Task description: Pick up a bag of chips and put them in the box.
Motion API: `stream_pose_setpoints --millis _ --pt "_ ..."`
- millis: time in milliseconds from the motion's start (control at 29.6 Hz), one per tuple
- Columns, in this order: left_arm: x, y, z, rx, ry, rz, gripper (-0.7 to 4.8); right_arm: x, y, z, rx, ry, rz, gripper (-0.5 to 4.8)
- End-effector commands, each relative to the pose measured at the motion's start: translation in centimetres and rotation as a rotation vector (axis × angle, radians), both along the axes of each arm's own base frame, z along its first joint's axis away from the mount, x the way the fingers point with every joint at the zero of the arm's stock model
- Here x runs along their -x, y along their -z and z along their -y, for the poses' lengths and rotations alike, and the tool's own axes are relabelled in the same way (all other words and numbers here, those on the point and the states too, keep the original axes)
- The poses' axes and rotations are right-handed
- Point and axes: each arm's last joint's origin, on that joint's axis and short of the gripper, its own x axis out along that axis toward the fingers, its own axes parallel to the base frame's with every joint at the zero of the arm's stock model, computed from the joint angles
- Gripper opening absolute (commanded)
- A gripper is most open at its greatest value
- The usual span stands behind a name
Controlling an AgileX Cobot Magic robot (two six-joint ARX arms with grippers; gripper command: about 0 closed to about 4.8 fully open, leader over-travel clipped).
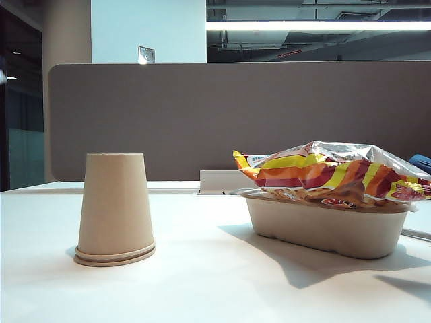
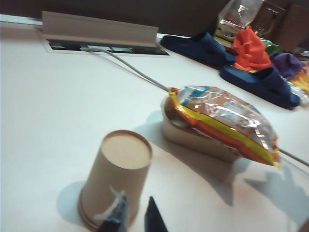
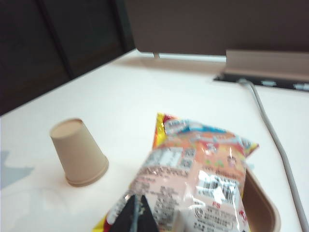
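The bag of chips, striped red, orange and yellow, lies on top of the box, a shallow beige tray on the right of the table. The bag overhangs the box's rim at both ends. Neither gripper appears in the exterior view. In the left wrist view my left gripper hovers over the table with a narrow gap between its tips and nothing in it, well apart from the bag and box. My right gripper is shut and empty, above the bag's silver printed back; the box's rim shows beside it.
An upturned tan paper cup stands on the left of the table, just beyond my left gripper's tips. A grey cable runs past the box from a raised desk flap. Blue slippers and coloured cloths lie beyond.
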Motion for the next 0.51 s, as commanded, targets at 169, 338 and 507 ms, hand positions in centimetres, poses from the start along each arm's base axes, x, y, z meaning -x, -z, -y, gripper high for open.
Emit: stream_pose_setpoints --millis 169,338,507 --pt "-0.6 0.8 0.4 -0.002 -0.004 0.089 0.51 -0.4 1.0 -0.2 0.004 0.005 -0.005 -0.01" --pt "-0.9 2.0 0.6 -0.041 -0.001 0.09 0.51 -0.6 1.8 -0.3 0.02 0.008 -0.021 -0.01" --pt "-1.1 3.0 0.8 -0.056 -0.004 0.074 0.51 -0.8 2.5 -0.4 0.032 0.011 -0.037 -0.01"
